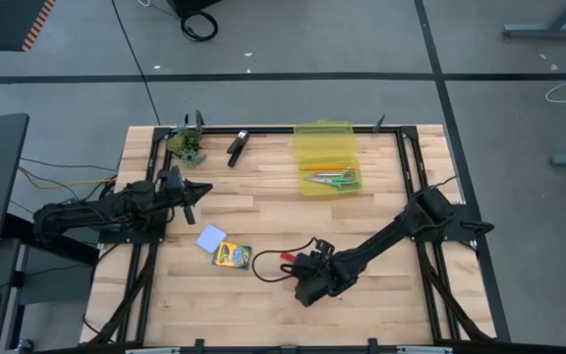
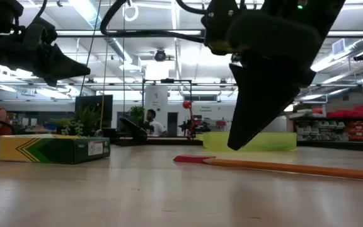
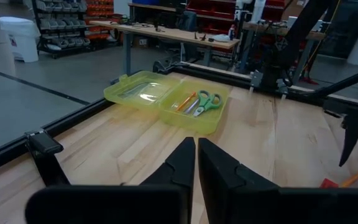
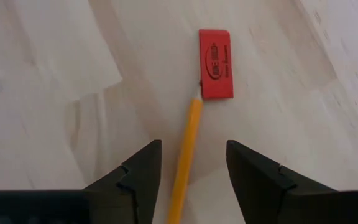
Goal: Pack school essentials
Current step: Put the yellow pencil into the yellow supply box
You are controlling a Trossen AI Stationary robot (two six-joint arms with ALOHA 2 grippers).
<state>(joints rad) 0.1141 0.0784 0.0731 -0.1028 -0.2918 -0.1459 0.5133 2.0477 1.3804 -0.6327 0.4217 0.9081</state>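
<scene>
My right gripper (image 4: 188,180) hung low over the front middle of the table (image 1: 263,305), its fingers (image 4: 138,177) spread apart with nothing between them but air. Through its wrist camera I saw an orange pencil (image 4: 187,155) lying on the wood, running up between the two fingers, its tip touching a corner of a small red eraser (image 4: 216,64) that lay flat just beyond. Neither finger touched the pencil. From table height the same pencil (image 2: 295,168) and eraser (image 2: 191,159) lay end to end beneath the dark gripper.

My left gripper (image 3: 196,165) waited above the table's left side, its fingers pressed together and holding nothing.

The yellow plastic case (image 1: 327,157) sat open near the far edge, right of centre, with green-handled scissors (image 1: 334,179) and what looked like a couple of pencils inside. The crayon box (image 1: 232,256) lay left of the right gripper, with the light-blue pad (image 1: 210,238) touching its far corner. A black clip-like object (image 1: 237,147) and a small green plant (image 1: 187,144) rested near the far left corner.
</scene>
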